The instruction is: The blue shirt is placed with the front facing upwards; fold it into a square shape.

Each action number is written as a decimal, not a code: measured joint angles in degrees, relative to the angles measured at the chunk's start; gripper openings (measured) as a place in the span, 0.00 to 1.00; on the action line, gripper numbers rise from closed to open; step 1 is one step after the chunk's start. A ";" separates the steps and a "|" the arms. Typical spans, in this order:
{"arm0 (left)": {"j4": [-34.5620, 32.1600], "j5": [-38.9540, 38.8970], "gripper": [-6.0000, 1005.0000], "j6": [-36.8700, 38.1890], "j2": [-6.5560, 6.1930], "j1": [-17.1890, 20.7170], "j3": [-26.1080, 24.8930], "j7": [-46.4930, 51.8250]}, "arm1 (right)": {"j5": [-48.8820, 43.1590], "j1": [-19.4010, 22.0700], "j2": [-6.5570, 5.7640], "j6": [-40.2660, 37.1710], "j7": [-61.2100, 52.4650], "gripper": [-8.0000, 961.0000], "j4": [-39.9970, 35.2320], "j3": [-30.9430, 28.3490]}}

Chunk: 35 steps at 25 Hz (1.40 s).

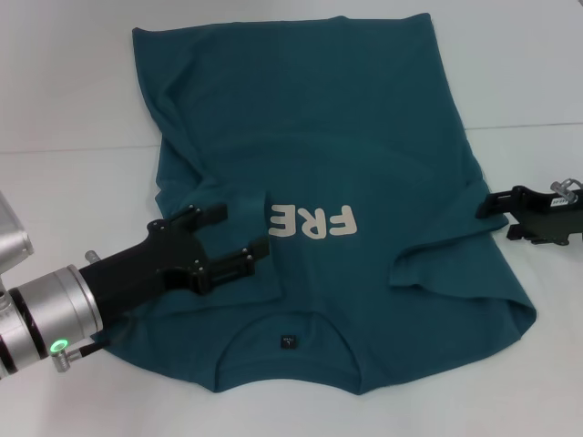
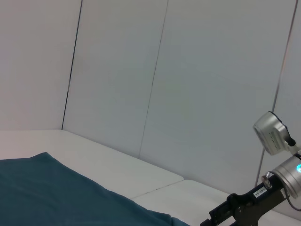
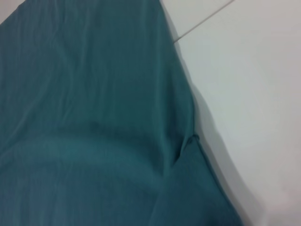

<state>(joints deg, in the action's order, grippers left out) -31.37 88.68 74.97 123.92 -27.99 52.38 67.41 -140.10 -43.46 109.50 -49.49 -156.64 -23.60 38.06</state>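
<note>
the blue shirt (image 1: 364, 155) lay spread on the white worktop (image 1: 64, 100), front up, collar towards the robot and hem at the far side. both sleeve sides had been folded in over the body, the left fold covering part of the white print so that only "fre" showed. a small dark label (image 1: 287, 342) sat inside the round collar. the left pincer (image 1: 239, 235) was over the folded left side of the shirt, just beside the print, its two black fingers (image 1: 205, 216) spread apart with nothing held between them. the right pincer (image 1: 493, 204) was at the shirt's right edge; i could not tell whether it was parted or gripping cloth. the right wrist view showed only shirt fabric and bare worktop (image 3: 254, 94), and the left wrist view showed the shirt (image 2: 51, 193) with the other arm (image 2: 270, 188) beyond it.
</note>
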 joint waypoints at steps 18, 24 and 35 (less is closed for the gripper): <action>0.33 0.00 0.87 0.09 0.00 0.04 -0.01 -0.62 | 6.30 0.48 1.69 2.85 4.40 0.22 -0.67 -0.29; 0.29 0.00 0.87 0.09 0.00 -0.09 0.00 -0.62 | 8.87 0.24 1.88 2.48 4.79 0.06 -2.05 -0.17; 0.20 0.00 0.87 0.08 0.00 -0.35 0.00 -0.62 | 9.88 -1.83 2.78 2.96 4.37 0.05 -2.12 0.13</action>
<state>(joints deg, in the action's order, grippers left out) -31.17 88.68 75.05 123.92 -28.34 52.38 66.79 -130.22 -45.28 112.28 -46.53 -152.27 -25.73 38.19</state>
